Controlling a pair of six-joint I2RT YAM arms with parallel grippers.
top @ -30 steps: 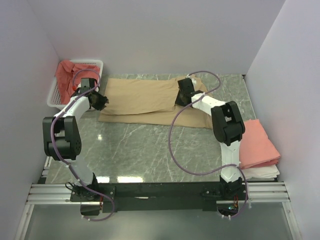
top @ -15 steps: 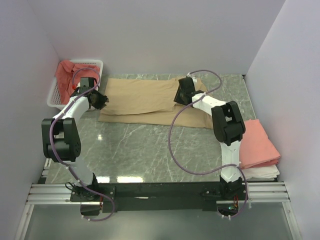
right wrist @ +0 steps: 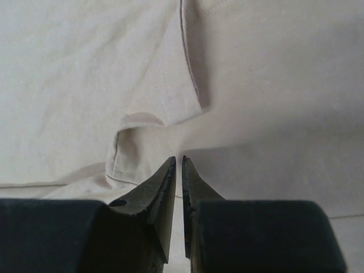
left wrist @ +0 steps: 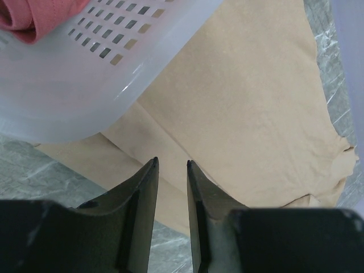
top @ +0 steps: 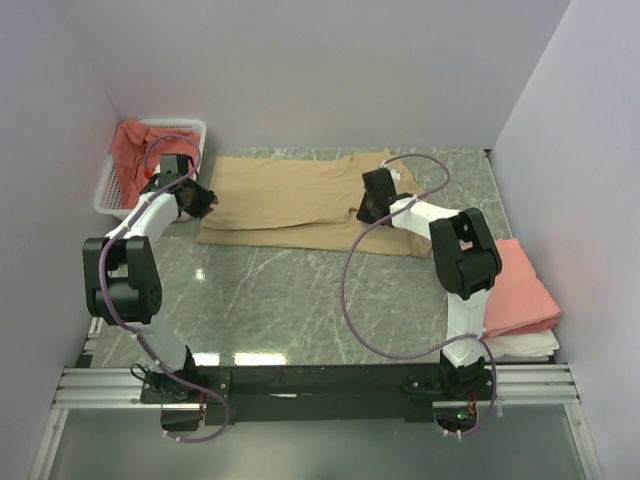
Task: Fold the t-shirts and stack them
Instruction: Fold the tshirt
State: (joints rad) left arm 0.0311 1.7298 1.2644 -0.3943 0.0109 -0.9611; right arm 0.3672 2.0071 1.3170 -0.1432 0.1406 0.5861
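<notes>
The tan shirt (top: 290,195) lies half folded on the tabletop (top: 300,300), with bare room on its near side. One pink pile (top: 515,285) is folded at its right, but red shirts (top: 130,150) wait in the basket (top: 108,192) at its left. The left gripper (left wrist: 172,165), at its left edge, has open jaws; the right gripper (right wrist: 178,162) hangs over it with jaws nearly closed, pinching or not I cannot tell.

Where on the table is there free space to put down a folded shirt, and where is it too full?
Free: the marble strip between the tan t-shirt and the black base rail. Crowded: the far side, with that shirt and the white basket, and the right edge, with the pink stack.
</notes>
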